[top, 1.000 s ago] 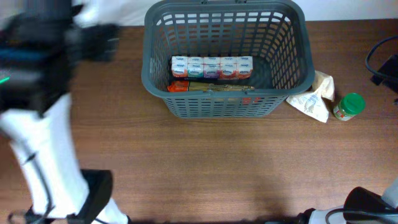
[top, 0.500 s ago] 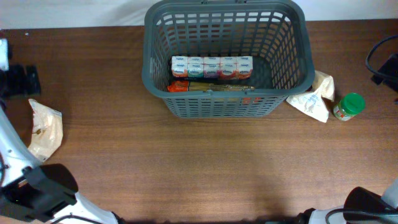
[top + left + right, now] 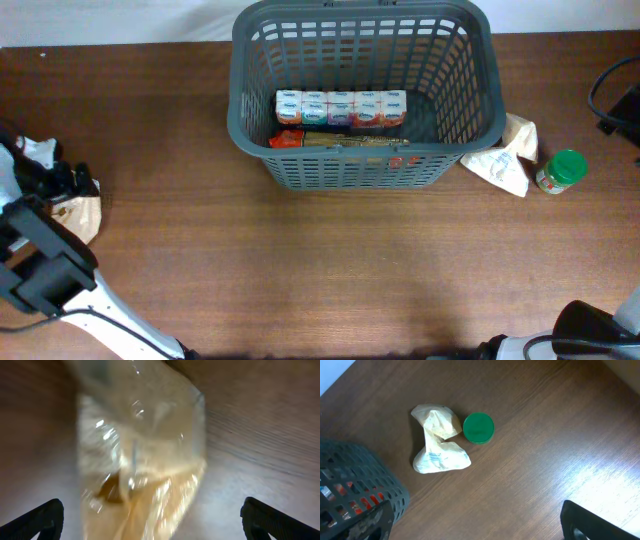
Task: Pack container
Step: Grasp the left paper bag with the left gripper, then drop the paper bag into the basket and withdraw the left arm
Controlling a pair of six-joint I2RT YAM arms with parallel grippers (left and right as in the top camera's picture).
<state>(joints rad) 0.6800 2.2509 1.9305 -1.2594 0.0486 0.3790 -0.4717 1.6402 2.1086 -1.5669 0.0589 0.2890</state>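
We are recording the container as standing at the far middle of the table, upright. It is holding a row of small boxes with a flat orange-ended packet lying just in front of them. Three items are lying outside it, so we are judging the packing to be partly done.

The left gripper is hovering over a clear bag at the table's left edge, well apart from the container. Its fingers are spread wide on either side of the bag and are gripping nothing. The left wrist view is blurred, so we are not asserting contact.

The right gripper is also spread and empty. It is looking down on a crumpled pale bag and a green-lidded jar, which are touching or nearly so, just beside the container's right end.

Risks we are flagging:
- The clear bag is glossy and slack. A pinch on loose film alone could slip, or let the contents sag and spill during the long carry to the container.
- The bag is lying near the table edge, and a nudge could push it off.
- A low carry could catch the container's thick rim and shift it.
- On the right, a grasp at the crumpled bag could knock the jar over and set it rolling.
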